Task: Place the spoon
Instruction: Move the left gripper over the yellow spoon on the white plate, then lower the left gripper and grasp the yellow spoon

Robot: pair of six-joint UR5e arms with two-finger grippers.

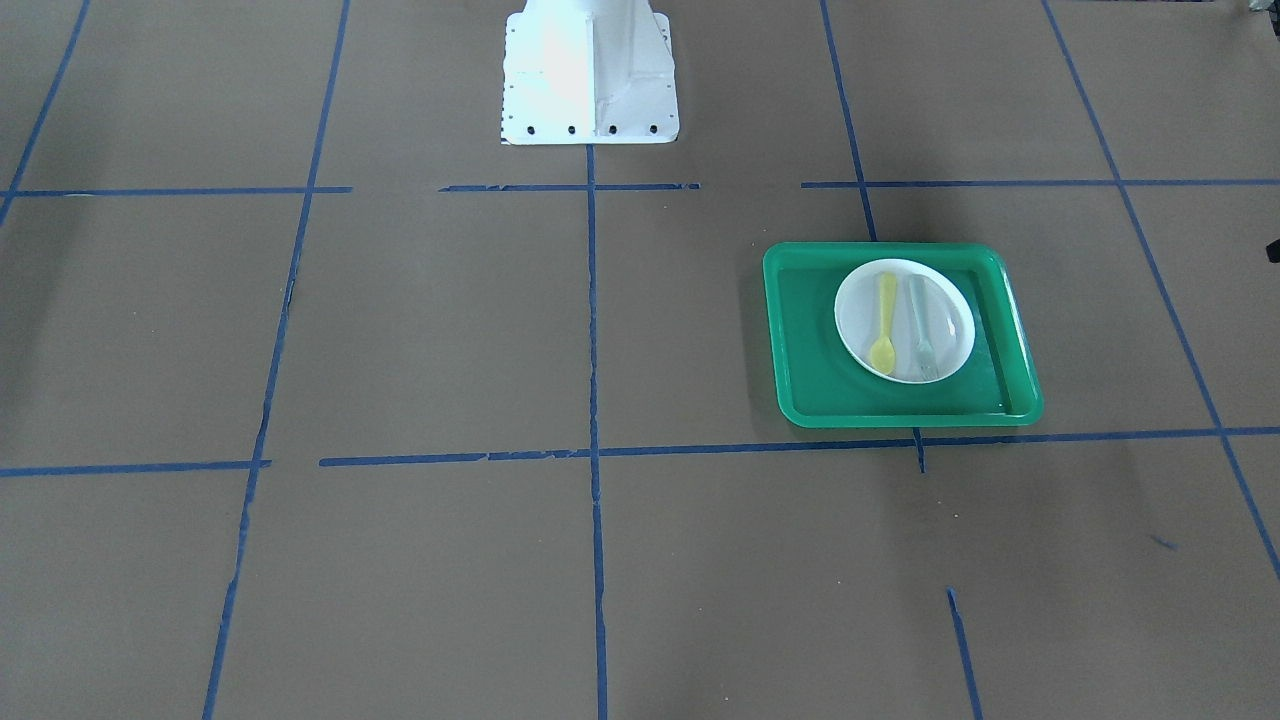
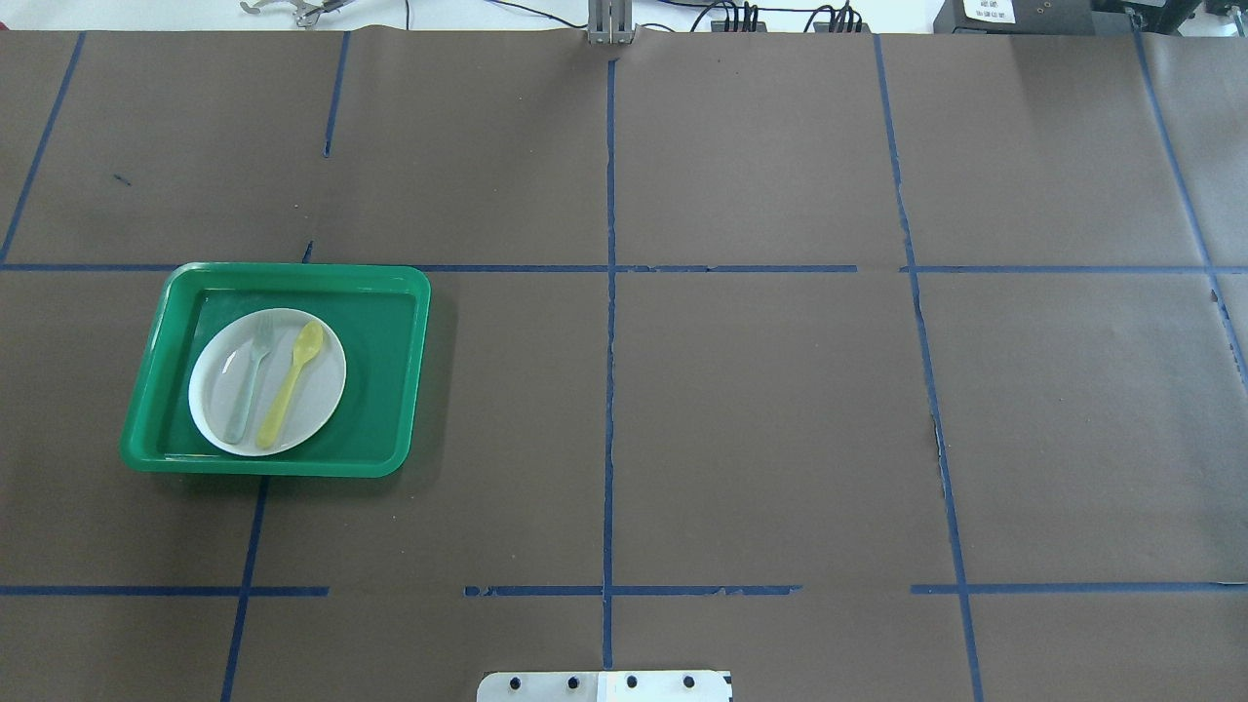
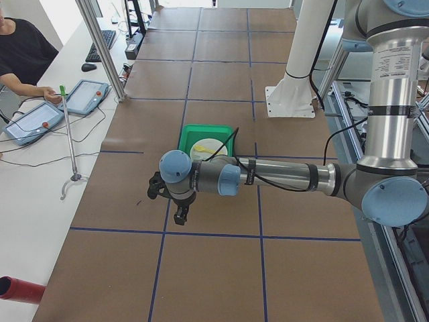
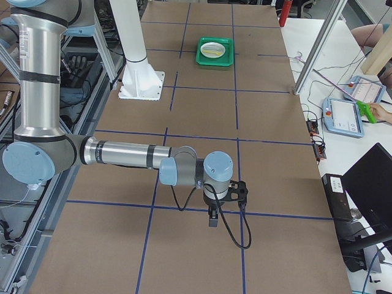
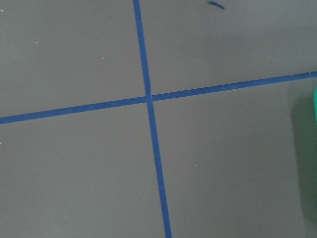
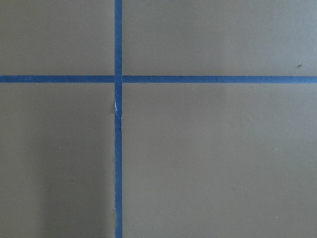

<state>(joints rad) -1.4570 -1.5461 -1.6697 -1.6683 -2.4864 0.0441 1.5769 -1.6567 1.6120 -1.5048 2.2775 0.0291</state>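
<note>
A green tray (image 2: pixel 385 390) sits left on the counter (image 2: pixel 741 409). On its white plate (image 2: pixel 322 385) lie a fork (image 2: pixel 249 380) and, just right of it, the yellow spoon (image 2: pixel 291 383). The left end effector (image 3: pixel 179 216) and right end effector (image 4: pixel 212 218) hang well apart — open or closed, I cannot tell.

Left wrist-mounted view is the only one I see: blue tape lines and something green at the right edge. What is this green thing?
Observer: A green tray, with a white plate inside it.
Operator: Where is the spoon?
Observer: The yellow spoon lies on the plate, beside a grey-green fork, not touching it.
Operator: And the left end effector?
Observer: The left end effector hangs above the table beside the tray, not over it; open or shut, I cannot tell.
</note>
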